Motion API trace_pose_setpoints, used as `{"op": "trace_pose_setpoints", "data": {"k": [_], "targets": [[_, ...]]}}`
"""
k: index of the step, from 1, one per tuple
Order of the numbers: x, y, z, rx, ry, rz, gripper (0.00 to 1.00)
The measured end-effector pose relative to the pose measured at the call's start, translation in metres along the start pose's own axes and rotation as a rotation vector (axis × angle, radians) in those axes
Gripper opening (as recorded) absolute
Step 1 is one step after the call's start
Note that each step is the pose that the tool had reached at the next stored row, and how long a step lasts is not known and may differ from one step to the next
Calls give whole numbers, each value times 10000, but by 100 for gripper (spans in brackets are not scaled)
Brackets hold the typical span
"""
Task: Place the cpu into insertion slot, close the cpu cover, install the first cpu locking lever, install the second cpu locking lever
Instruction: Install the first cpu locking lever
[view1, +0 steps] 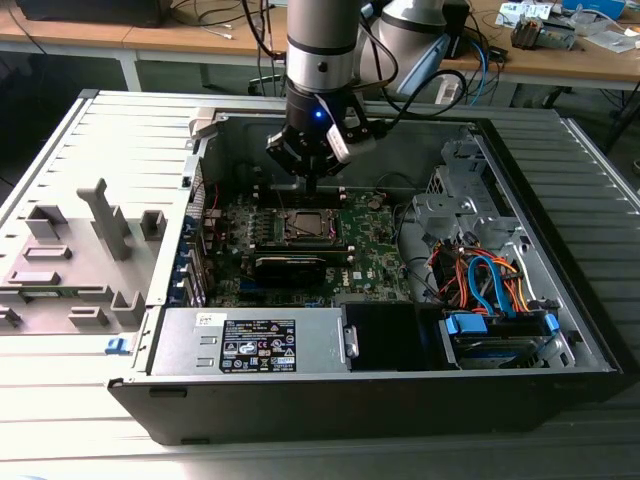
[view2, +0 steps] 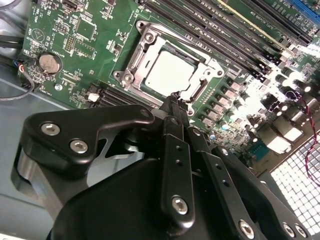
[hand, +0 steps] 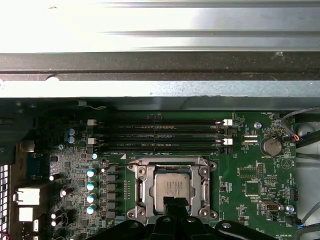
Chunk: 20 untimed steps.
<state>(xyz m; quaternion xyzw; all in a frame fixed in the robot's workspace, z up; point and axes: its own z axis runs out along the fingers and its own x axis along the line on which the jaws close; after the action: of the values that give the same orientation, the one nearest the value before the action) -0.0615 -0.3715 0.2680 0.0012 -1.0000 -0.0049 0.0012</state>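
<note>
Grey ribbed worktop (view1: 60, 420) carries an open computer case (view1: 400, 370) in the exterior view, its green circuit board (view1: 375, 250) lying flat inside. The arm (view1: 320, 50) reaches down from above, and the claw (view1: 312, 186) hangs just over the far edge of the insertion slot (view1: 303, 224). A bundle of orange and blue cables (view1: 485, 280) sits toward the exterior view's right, and a silver power supply (view1: 255, 340) lies along the near wall.

In the second wrist view, the black claw (view2: 176, 102) has its fingers (view2: 172, 111) drawn together to a narrow tip with nothing between them, right at the rim of the cpu cover (view2: 150, 50). The cover lies flat over the socket, and the pale top of the cpu (view2: 167, 70) shows through its square window. A round coin battery (view2: 49, 63) sits well apart on the board.

In the first wrist view, the cpu (hand: 171, 187) sits seated in the slot, framed by the silver cover (hand: 140, 192). The claw tip (hand: 172, 207) overlaps the chip's near edge. Long black memory sticks (hand: 157, 135) run beside the socket.
</note>
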Motion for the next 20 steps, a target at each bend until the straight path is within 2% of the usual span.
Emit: {"op": "trace_pose_setpoints", "data": {"k": [20], "targets": [[58,0,0,8,0,1,11]]}}
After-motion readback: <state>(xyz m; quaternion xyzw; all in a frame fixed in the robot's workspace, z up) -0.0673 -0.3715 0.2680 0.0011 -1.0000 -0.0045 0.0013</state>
